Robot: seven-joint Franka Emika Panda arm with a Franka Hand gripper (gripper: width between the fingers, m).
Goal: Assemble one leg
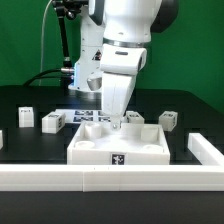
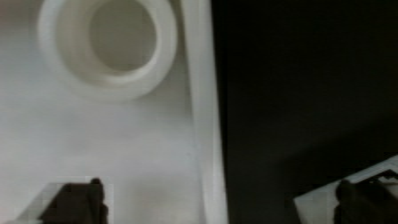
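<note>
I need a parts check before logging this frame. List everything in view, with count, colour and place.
legs: four clear, white, tagged; two at the exterior view's left, two at its right
square piece: one, white, raised rim; centre of table
marker board: one, white with black tags; behind the square piece
rails: white; front and sides of table
table: one, black
arm: one, white; above the square piece
gripper: one, dark fingers, open; over the square piece's edge

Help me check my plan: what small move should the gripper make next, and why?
Probably lower and close on the tabletop's side wall: the open gripper holds nothing, and its fingers straddle that wall, one over white panel, one over black table.
</note>
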